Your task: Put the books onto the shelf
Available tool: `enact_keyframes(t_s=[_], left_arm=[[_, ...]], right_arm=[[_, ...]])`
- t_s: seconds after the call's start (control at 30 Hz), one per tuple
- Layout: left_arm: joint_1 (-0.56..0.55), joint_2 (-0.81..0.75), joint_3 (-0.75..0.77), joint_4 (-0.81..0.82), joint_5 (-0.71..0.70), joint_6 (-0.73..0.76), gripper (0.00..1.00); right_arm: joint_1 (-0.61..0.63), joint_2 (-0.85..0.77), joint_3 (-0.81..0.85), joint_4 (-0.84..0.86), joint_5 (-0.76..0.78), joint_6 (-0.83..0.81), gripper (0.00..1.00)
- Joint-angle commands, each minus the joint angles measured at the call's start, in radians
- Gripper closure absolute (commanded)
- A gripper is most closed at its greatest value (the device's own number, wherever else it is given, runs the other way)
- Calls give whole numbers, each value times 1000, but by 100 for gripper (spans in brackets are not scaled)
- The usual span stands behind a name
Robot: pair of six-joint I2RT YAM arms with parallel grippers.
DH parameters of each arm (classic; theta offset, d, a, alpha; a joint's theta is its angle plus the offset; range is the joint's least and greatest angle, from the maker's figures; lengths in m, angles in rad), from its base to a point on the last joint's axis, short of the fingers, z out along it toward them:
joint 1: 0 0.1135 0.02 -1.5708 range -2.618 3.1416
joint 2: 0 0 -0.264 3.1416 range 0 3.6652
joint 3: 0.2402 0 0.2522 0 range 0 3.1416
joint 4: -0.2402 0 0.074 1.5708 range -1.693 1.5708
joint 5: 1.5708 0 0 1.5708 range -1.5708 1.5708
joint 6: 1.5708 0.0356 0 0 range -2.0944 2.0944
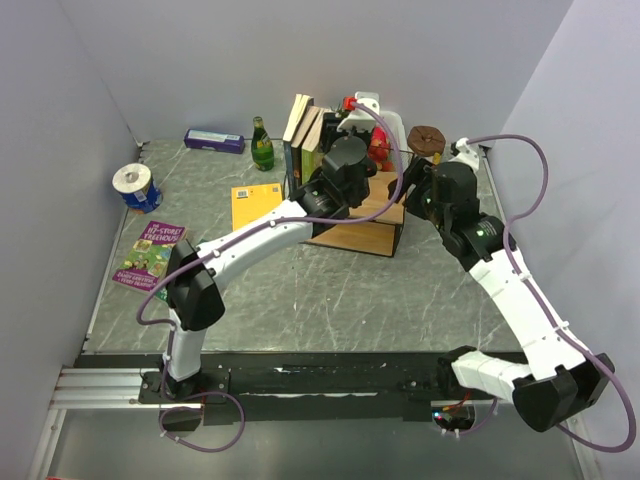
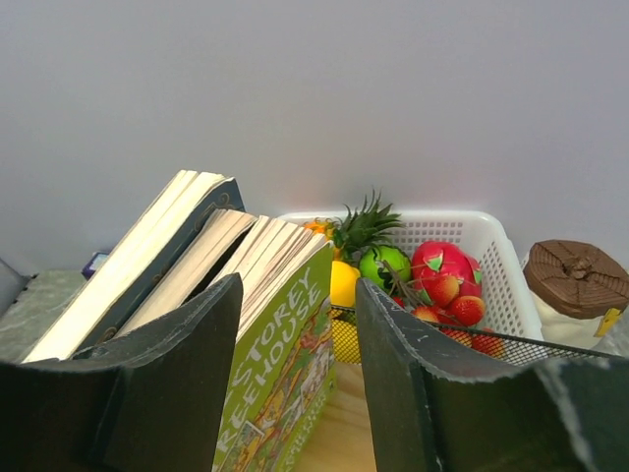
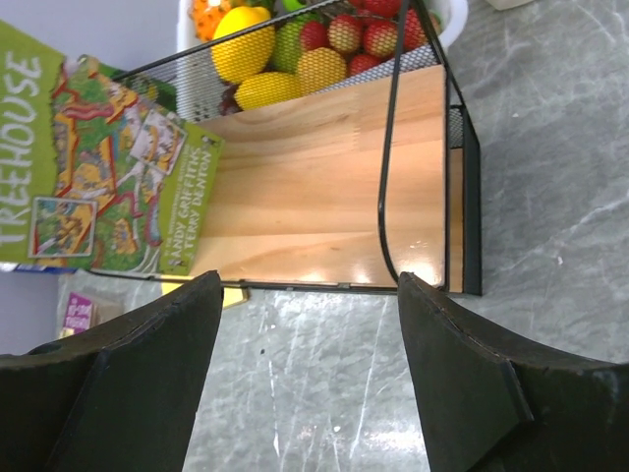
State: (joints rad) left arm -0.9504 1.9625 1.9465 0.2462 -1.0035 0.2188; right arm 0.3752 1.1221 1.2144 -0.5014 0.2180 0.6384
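Three books (image 1: 303, 140) stand leaning on the left end of the shelf (image 1: 365, 230). In the left wrist view these are a dark blue book (image 2: 147, 270), a middle one (image 2: 211, 261) and a bright green cartoon book (image 2: 285, 364). My left gripper (image 2: 298, 285) is open around the green book's top edge, with its right finger (image 2: 423, 383) clear of the cover. My right gripper (image 3: 310, 285) is open and holds nothing, just in front of the shelf's wooden board (image 3: 324, 177). A purple cartoon book (image 1: 150, 255) lies flat on the table at the left.
A yellow flat book (image 1: 255, 205) lies left of the shelf. Behind the shelf stand a white fruit basket (image 2: 491, 246) and a brown-lidded jar (image 1: 427, 138); a green bottle (image 1: 262, 145) stands left of the shelf. A blue box (image 1: 215, 140) and a tape roll (image 1: 135, 187) sit at the back left.
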Motion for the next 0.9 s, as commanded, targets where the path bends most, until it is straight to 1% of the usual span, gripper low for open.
enact_keyframes(t_s=[0.0,0.23,0.27,0.33,0.37,0.4,0.43,0.47,0.5,0.53,0.57,0.6,0.63,0.67,0.7,0.73,0.77,0.8,0.83,0.87], left_arm=[[-25,-85,6,80,-40,79,44],[-70,-177,-40,157,-70,166,43],[-76,-189,-47,201,-81,186,43],[-105,-239,-87,261,-144,282,42],[-116,-270,-115,310,-171,319,42],[-123,-305,-200,396,-217,374,41],[-131,-391,-252,422,-240,378,41],[-131,-445,-303,407,-259,349,40],[-129,-499,-395,252,-273,197,40],[-122,-613,-435,128,-267,75,40],[-113,-669,-466,-15,-247,-67,40],[-72,-719,-513,-188,-212,-374,40],[-44,-805,-540,-420,-151,-498,39],[-9,-841,-566,-527,-109,-606,39],[63,-873,-630,-604,-77,-754,39],[97,-925,-670,-708,-20,-809,39],[131,-947,-710,-752,15,-852,39],[192,-965,-774,-789,41,-931,39],[218,-994,-806,-850,64,-969,38],[246,-1007,-840,-863,106,-989,38]], right_arm=[[2,-48,-21,26,-29,4,21],[8,-67,-44,26,-43,3,21],[13,-74,-47,26,-48,3,21],[24,-87,-56,20,-57,4,21],[43,-109,-64,20,-65,1,21],[56,-125,-72,23,-66,0,21],[76,-142,-97,30,-65,1,21],[93,-180,-114,41,-63,-2,21],[144,-200,-131,56,-59,-3,21],[171,-217,-165,81,-52,-6,21],[197,-247,-182,95,-48,-16,21],[252,-261,-200,118,-54,-25,21],[272,-274,-240,150,-60,-34,21],[296,-292,-262,171,-90,-36,21],[335,-300,-288,197,-110,-37,22],[355,-306,-343,262,-133,-28,22],[375,-314,-375,299,-152,-20,22],[395,-311,-406,337,-188,-11,22],[436,-291,-459,384,-203,4,22],[455,-276,-481,449,-210,16,22]])
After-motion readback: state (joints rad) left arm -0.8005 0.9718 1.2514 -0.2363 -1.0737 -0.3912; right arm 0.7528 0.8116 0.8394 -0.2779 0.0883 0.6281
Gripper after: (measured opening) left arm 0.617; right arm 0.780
